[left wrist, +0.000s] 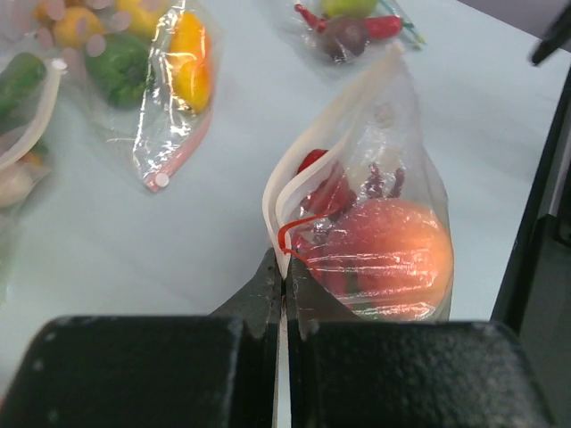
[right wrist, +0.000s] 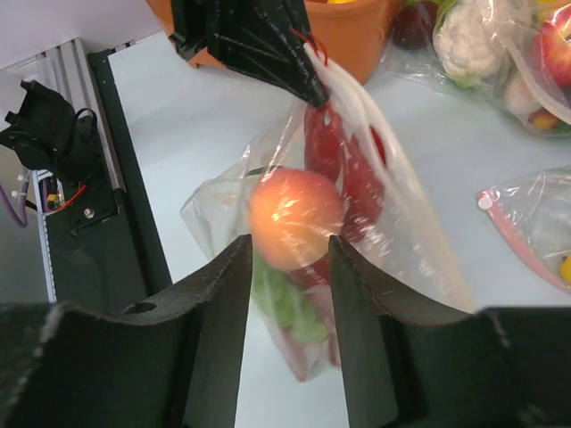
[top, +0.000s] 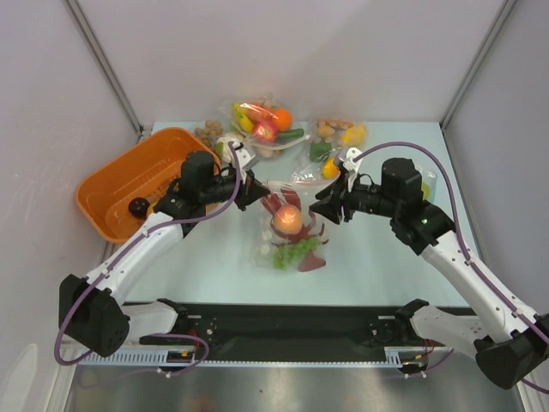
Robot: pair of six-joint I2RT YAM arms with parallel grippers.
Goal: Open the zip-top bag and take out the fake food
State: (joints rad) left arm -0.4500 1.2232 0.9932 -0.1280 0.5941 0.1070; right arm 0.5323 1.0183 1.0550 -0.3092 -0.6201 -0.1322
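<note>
The zip-top bag [top: 266, 249] hangs from my left gripper over the table's middle, its zipped edge lifted. Inside show the pink-orange peach [top: 289, 219], the red lobster [top: 274, 204] and the green grape bunch [top: 296, 251]. My left gripper [top: 256, 190] is shut on the white zip strip [left wrist: 339, 116] at one end, as the left wrist view [left wrist: 284, 272] shows. My right gripper [top: 319, 210] is open at the bag's right side. In the right wrist view [right wrist: 290, 254] the peach [right wrist: 290, 218] sits just beyond its fingertips [right wrist: 234, 267], with the bag film [right wrist: 401, 241] hanging over it.
An orange bin [top: 111, 184] with a small dark ball [top: 137, 206] stands at the left. A clear bag with an orange, banana and cucumber [top: 262, 124] lies at the back. Two smaller food bags [top: 334, 137] [top: 313, 174] lie back right of the zip-top bag.
</note>
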